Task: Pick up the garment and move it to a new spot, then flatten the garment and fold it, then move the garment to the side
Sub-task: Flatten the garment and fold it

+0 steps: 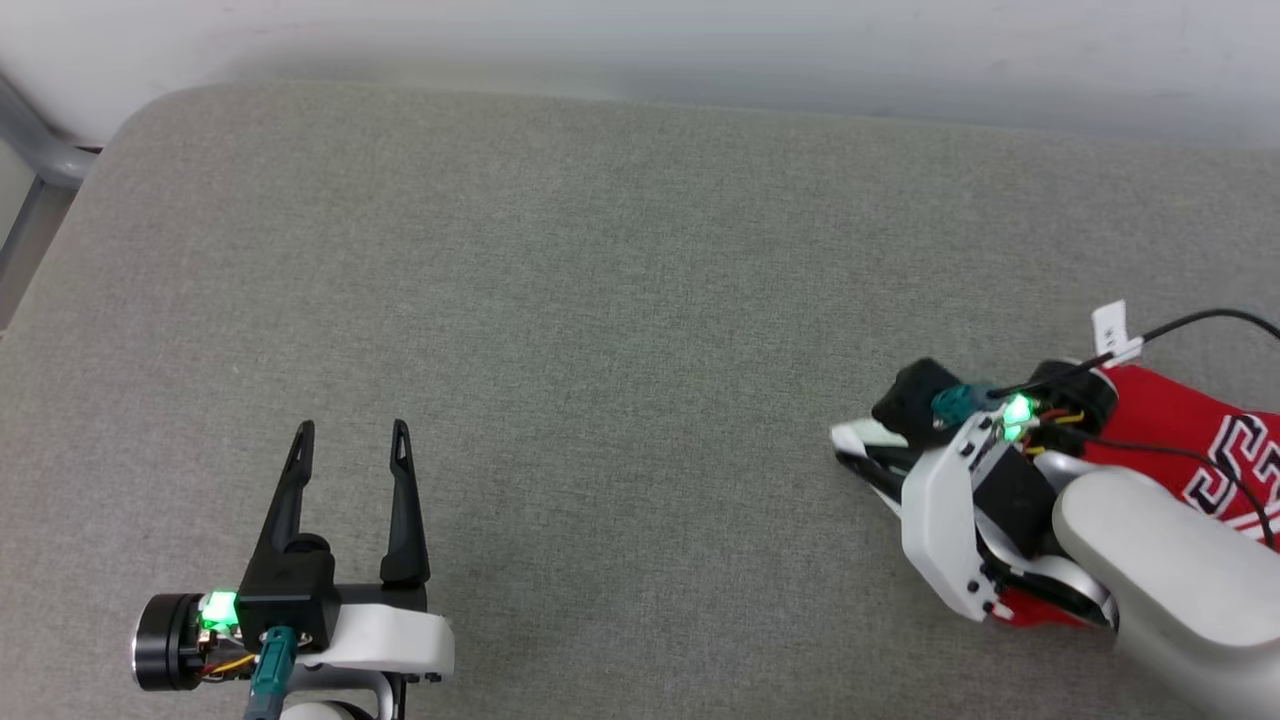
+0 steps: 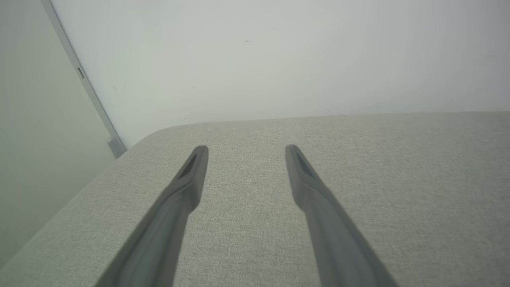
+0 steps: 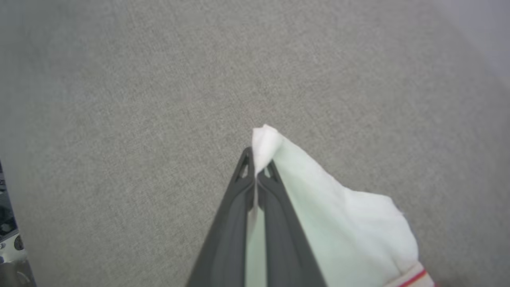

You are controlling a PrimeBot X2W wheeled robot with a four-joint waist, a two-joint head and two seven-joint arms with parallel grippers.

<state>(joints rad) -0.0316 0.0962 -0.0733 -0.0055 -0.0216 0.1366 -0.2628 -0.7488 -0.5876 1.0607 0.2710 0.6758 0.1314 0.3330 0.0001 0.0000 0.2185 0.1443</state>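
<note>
Grey fabric surface (image 1: 600, 300), rounded corner; pale wall (image 1: 640, 40) behind; grey metal bar (image 1: 45, 155) at left.

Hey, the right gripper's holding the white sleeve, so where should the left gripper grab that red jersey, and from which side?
Probably the red body edge beside the lettering on the garment, coming in from the far side: the right gripper, shut on the sleeve, and its forearm cover the near part. The left gripper is open and well apart from it.
</note>
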